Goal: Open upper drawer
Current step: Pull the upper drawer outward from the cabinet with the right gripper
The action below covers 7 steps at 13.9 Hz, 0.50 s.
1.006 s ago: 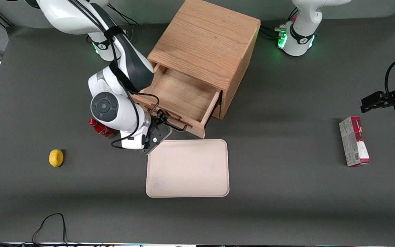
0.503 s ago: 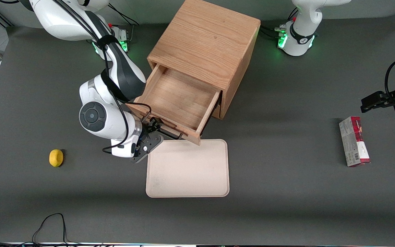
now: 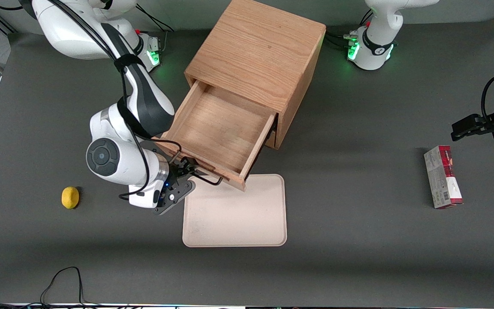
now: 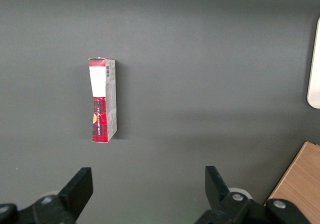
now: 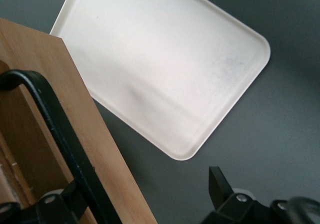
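Clearly, the upper drawer (image 3: pixel 217 128) stands pulled well out of the oak cabinet (image 3: pixel 257 56), its bare wooden floor open to view and its front corner overhanging the cream tray (image 3: pixel 235 214). The gripper (image 3: pixel 185 171) sits at the drawer's front, at the thin black handle (image 3: pixel 206 179), nearer the front camera than the cabinet. The arm's white wrist covers much of the handle's end, so the front view leaves the grip unclear. In the right wrist view the handle (image 5: pixel 65 149) runs past one dark finger (image 5: pixel 50 204) while the other finger (image 5: pixel 225 194) stands well apart from it; the claw is open and does not clamp the bar. The lower drawer is hidden beneath the upper one.
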Tool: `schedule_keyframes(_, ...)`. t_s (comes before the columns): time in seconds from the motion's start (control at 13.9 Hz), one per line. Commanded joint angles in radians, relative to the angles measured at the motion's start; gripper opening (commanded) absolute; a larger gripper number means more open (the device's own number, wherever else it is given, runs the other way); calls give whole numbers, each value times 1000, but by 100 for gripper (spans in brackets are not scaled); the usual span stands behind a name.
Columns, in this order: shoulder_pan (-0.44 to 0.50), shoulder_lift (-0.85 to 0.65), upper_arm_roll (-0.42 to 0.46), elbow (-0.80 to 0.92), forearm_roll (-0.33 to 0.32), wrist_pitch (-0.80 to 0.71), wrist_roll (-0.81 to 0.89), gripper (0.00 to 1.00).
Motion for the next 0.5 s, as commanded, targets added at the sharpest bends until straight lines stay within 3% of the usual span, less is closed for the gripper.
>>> schedule_keyframes(0.0, -14, 45, 3, 80, 3, -5, -17, 100)
schedule_keyframes(0.43, -16, 80, 3, 146, 6, -5, -15, 100)
